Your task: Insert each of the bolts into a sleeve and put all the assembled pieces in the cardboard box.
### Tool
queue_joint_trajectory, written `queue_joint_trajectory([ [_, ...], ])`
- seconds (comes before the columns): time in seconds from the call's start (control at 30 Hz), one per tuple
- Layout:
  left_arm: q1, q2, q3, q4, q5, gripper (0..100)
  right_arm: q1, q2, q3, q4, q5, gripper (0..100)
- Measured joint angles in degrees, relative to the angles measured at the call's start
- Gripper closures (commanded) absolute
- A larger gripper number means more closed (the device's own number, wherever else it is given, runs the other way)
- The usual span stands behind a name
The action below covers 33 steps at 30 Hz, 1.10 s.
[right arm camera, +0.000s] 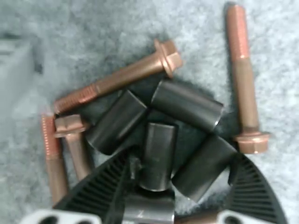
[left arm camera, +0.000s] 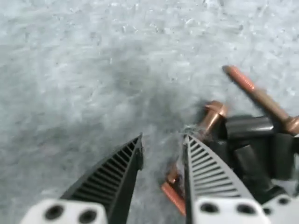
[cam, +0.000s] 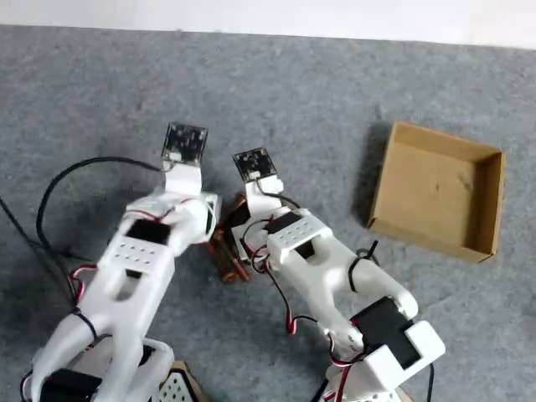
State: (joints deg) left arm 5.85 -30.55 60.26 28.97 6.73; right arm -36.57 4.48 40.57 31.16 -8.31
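Observation:
Several copper bolts and black sleeves lie in a loose pile on the grey carpet between the two arms. My left gripper is open just above the carpet beside the pile, with one bolt past its fingertip and sleeves to the side. My right gripper is open directly over the pile, with an upright-lying sleeve and a tilted sleeve between its fingers. Two more sleeves and long bolts lie just beyond. The cardboard box sits at the right.
A black cable loops on the carpet left of the left arm. Open carpet lies between the pile and the box, and across the far side of the table. Another long bolt lies apart at the pile's edge.

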Motion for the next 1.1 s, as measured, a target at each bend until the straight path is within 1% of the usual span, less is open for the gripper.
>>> queue_joint_trajectory([
  [0.13,0.8,0.0,1.8,-3.5,0.0,86,0.0,0.0,0.0,0.0,0.0,72.4],
  [0.33,0.7,0.5,2.2,-4.0,0.0,86,0.0,0.0,0.0,0.0,0.0,72.4],
  [0.47,0.5,7.0,-0.4,-4.0,0.0,86,0.0,0.0,0.0,0.0,0.0,72.4],
  [0.5,0.6,9.7,-2.5,-3.3,0.0,86,0.0,0.0,0.0,0.0,0.0,72.4],
  [0.6,0.4,18.2,-9.8,2.5,0.0,86,0.0,0.0,0.0,0.0,0.0,72.4],
  [0.7,0.1,22.8,-14.4,7.1,0.0,86,0.0,0.0,0.0,0.0,0.0,72.4],
  [1.1,0.1,23.5,-15.9,8.2,0.0,86,0.0,0.2,-0.2,0.0,0.0,72.4],
])
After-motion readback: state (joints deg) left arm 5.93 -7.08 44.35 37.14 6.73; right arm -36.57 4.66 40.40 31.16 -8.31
